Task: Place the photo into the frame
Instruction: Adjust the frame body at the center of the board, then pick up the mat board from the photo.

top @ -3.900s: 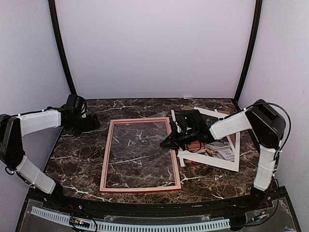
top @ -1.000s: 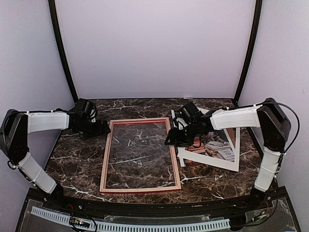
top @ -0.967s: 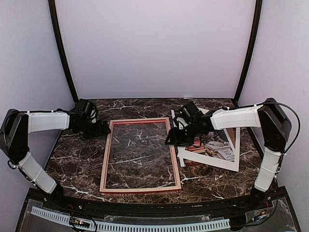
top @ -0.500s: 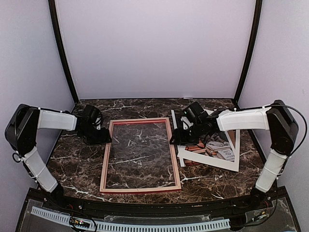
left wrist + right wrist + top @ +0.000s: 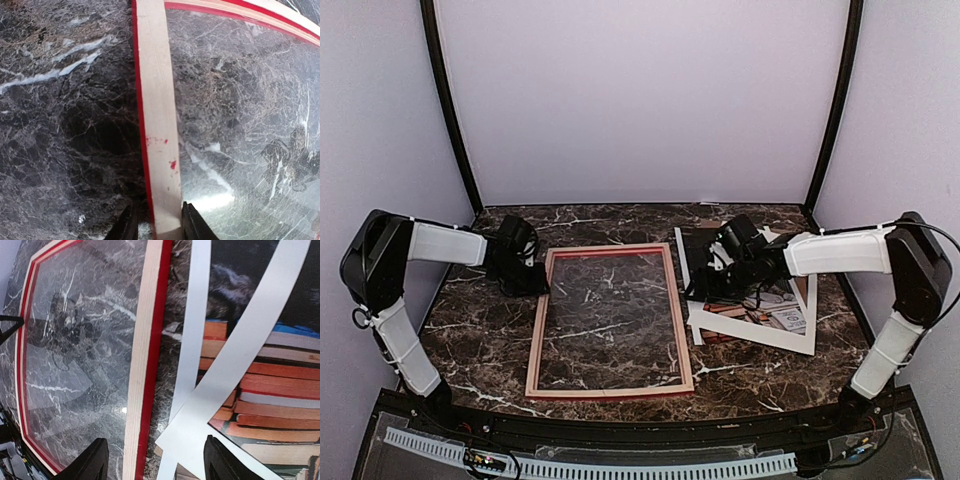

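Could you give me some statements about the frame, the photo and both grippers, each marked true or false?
1. The frame lies flat, pale side up. True.
2. The left gripper straddles the frame's left rail. True.
3. The photo is inside the frame. False: it lies beside the frame, partly under the white mat.
4. The right gripper is shut on the mat. False: it is wide open and holds nothing.

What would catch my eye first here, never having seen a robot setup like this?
A large frame lies flat on the dark marble table, pale wood up, red at its edges, stone showing through. Right of it, a white mat lies askew over a photo of stacked books. The jaws of the left arm straddle the frame's left rail; those of the right arm hang open above its right rail.
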Robot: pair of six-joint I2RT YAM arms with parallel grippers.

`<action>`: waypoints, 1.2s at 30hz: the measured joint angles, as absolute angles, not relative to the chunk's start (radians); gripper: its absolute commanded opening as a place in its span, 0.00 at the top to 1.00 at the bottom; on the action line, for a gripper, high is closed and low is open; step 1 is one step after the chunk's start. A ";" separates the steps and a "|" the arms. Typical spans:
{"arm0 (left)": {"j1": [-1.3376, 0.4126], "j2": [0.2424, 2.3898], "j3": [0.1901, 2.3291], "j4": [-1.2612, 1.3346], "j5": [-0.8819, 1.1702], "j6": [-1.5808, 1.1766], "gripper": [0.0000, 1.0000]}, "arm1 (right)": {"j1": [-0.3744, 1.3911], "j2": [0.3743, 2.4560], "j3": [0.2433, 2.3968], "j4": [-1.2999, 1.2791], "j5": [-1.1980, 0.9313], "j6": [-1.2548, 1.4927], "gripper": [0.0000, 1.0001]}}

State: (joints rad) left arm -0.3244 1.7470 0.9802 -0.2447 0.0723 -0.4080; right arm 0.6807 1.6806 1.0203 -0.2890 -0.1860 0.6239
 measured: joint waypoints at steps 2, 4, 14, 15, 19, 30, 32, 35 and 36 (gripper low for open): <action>-0.327 1.756 0.991 -0.245 0.059 -0.406 0.74 | 0.657 1.655 1.014 -0.292 -0.178 0.618 0.32; -0.330 1.771 1.010 -0.250 0.042 -0.401 0.75 | 0.619 1.626 1.000 -0.293 -0.163 0.607 0.32; -0.327 1.873 1.153 -0.294 -0.083 -0.355 0.78 | 0.281 1.502 0.865 -0.321 -0.084 0.555 0.30; -0.325 1.880 1.163 -0.295 -0.090 -0.351 0.78 | 0.235 1.496 0.854 -0.323 -0.078 0.550 0.30; -0.303 1.903 1.198 -0.308 -0.106 -0.326 0.74 | 0.080 1.493 0.820 -0.318 -0.061 0.530 0.31; -0.278 1.922 1.230 -0.326 -0.105 -0.298 0.36 | -0.134 1.541 0.802 -0.287 -0.064 0.481 0.33; -0.278 1.922 1.230 -0.326 -0.097 -0.299 0.35 | -0.154 1.556 0.798 -0.277 -0.073 0.474 0.34; -0.278 1.922 1.230 -0.325 -0.086 -0.299 0.34 | -0.168 1.588 0.797 -0.260 -0.092 0.464 0.36; -0.278 1.922 1.230 -0.324 -0.083 -0.299 0.34 | -0.173 1.598 0.798 -0.249 -0.100 0.458 0.36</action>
State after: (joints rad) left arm -0.2779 1.9224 1.2301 -0.3241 -0.0826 -0.2993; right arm -0.1726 1.5978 0.7979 -0.2493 -0.1001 0.4583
